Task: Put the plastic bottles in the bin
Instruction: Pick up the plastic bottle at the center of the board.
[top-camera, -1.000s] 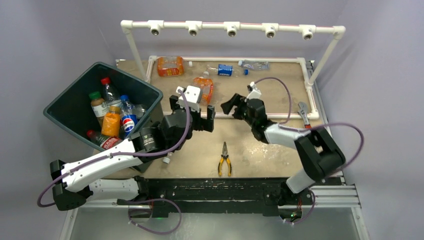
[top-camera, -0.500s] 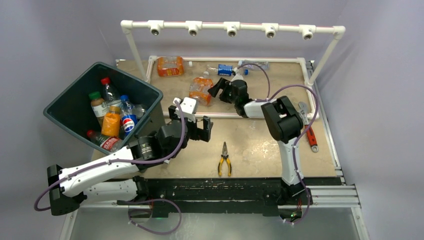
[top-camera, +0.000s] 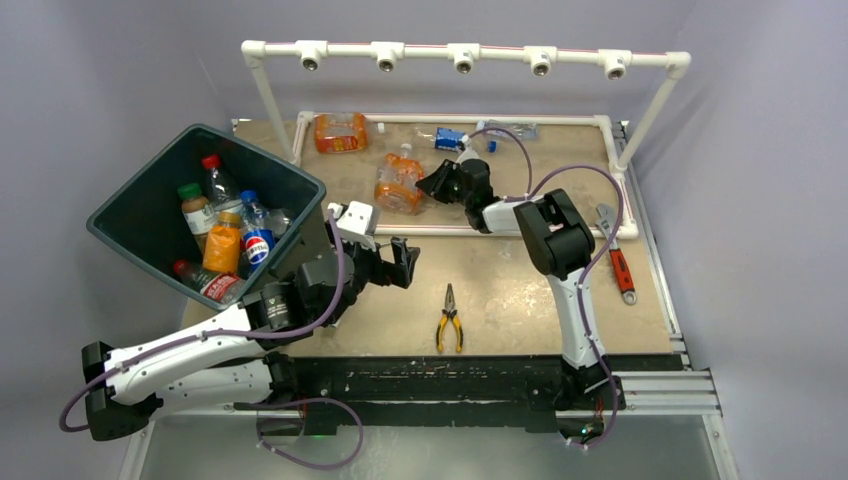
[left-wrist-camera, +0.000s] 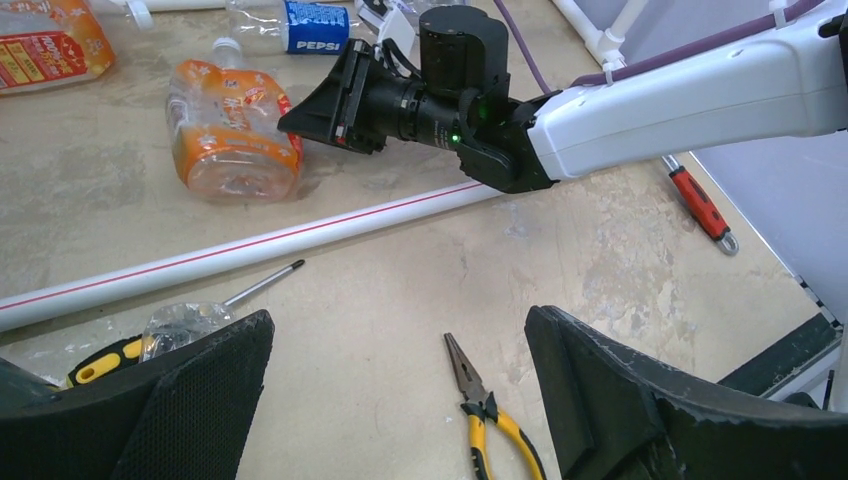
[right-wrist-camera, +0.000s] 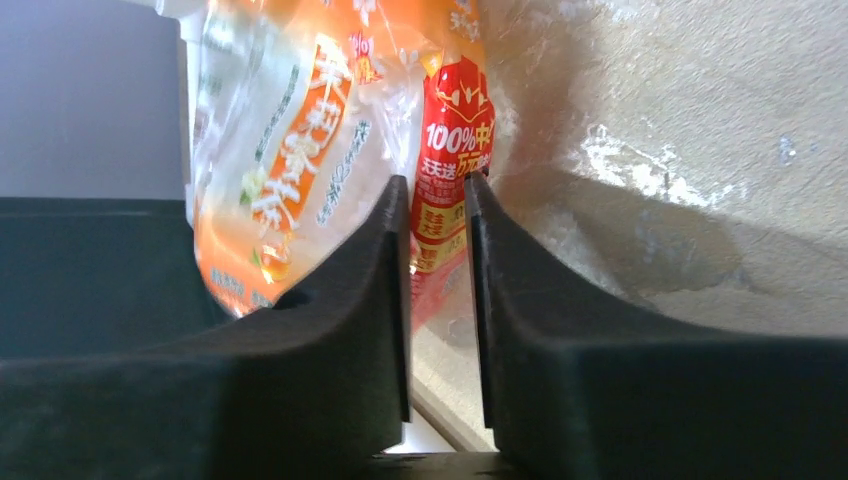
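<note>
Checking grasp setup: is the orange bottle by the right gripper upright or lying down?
Lying down. The orange bottle rests on its side on the table, squashed flat, its cap pointing away from the arms.

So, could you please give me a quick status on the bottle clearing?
Left claw open, empty. Right claw shut, tips at crushed orange bottle, grip unconfirmed. Bin holds several bottles. White pipe frame lies between bottle and bin.
</note>
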